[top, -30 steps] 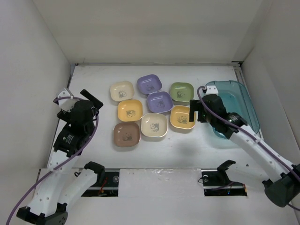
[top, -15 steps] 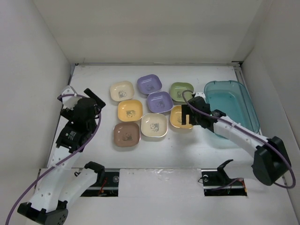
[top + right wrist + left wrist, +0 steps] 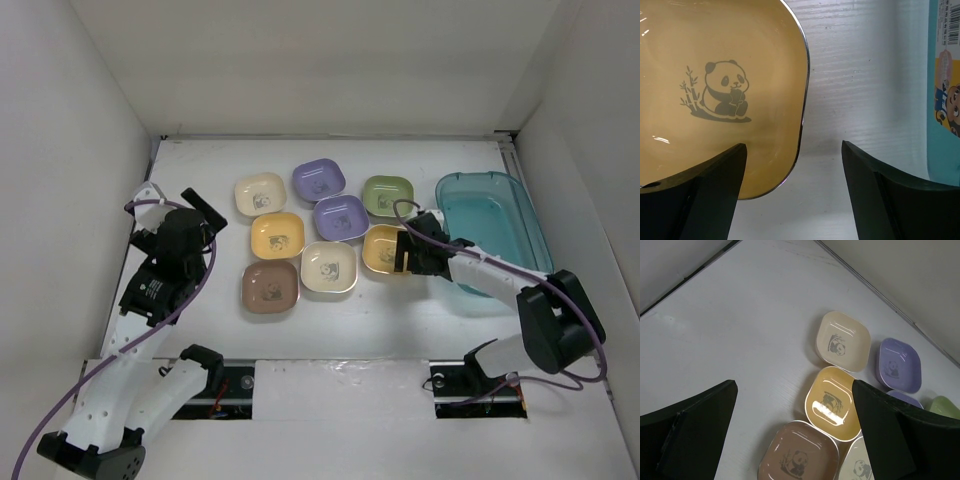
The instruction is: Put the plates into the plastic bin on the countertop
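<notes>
Several small plates lie in a cluster mid-countertop: cream, purple, green, a second purple, yellow, a second cream, yellow-orange and brown. The teal plastic bin stands at the right with nothing in it. My right gripper is open and low, straddling the yellow-orange plate's right rim: one finger over the plate, the other over the countertop. My left gripper is open and raised left of the cluster, holding nothing.
White walls close in the countertop on the left, back and right. The bin's edge lies just right of my right gripper. In the left wrist view the yellow and brown plates lie ahead of my left gripper.
My right gripper has moved down from beside the bin's left edge and now straddles the yellow-orange plate's rim. My left arm has shifted slightly right.
</notes>
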